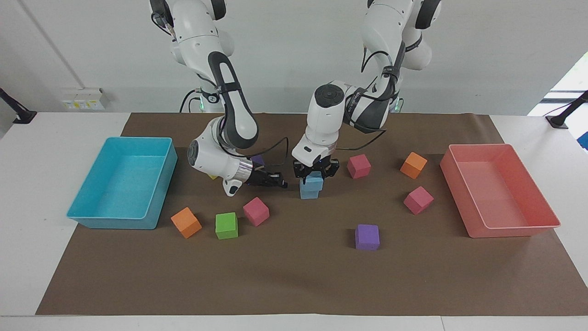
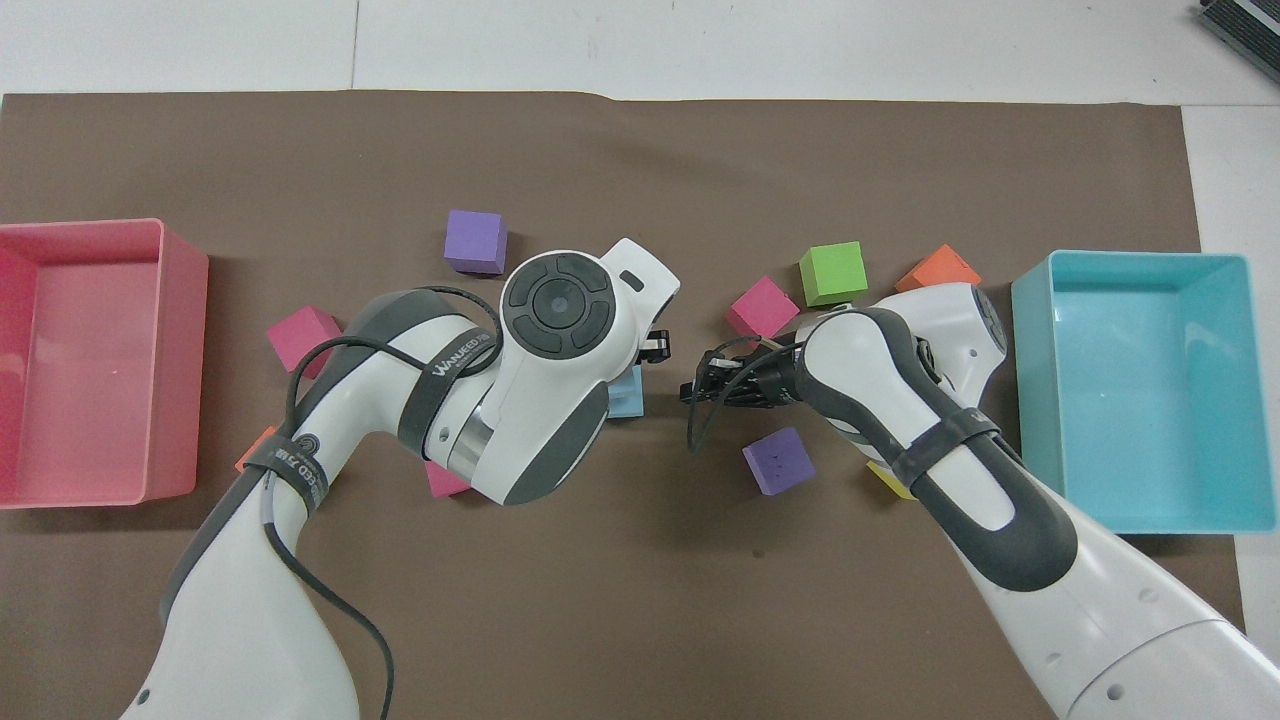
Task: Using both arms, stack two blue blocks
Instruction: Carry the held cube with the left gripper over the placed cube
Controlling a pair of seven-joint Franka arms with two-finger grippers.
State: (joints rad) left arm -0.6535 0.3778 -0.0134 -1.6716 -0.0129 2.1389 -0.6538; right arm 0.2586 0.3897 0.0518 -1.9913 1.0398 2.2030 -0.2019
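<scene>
Two light blue blocks are at the middle of the brown mat. The lower blue block (image 1: pixel 308 192) rests on the mat. My left gripper (image 1: pixel 315 174) points down and is shut on the upper blue block (image 1: pixel 314 181), which is held just above the lower one, still a little off toward the left arm's end. In the overhead view the left wrist covers the blocks and only a blue edge (image 2: pixel 628 392) shows. My right gripper (image 1: pixel 279 183) is low and slants down beside the blocks, toward the right arm's end, a short gap from them. It also shows in the overhead view (image 2: pixel 692 388).
A turquoise tray (image 1: pixel 115 220) stands at the right arm's end and a pink tray (image 1: pixel 512 230) at the left arm's end. Loose cubes lie around: pink (image 1: pixel 256 211), green (image 1: pixel 226 225), orange (image 1: pixel 186 222), purple (image 1: pixel 367 236), pink (image 1: pixel 418 200), orange (image 1: pixel 413 164), pink (image 1: pixel 359 166).
</scene>
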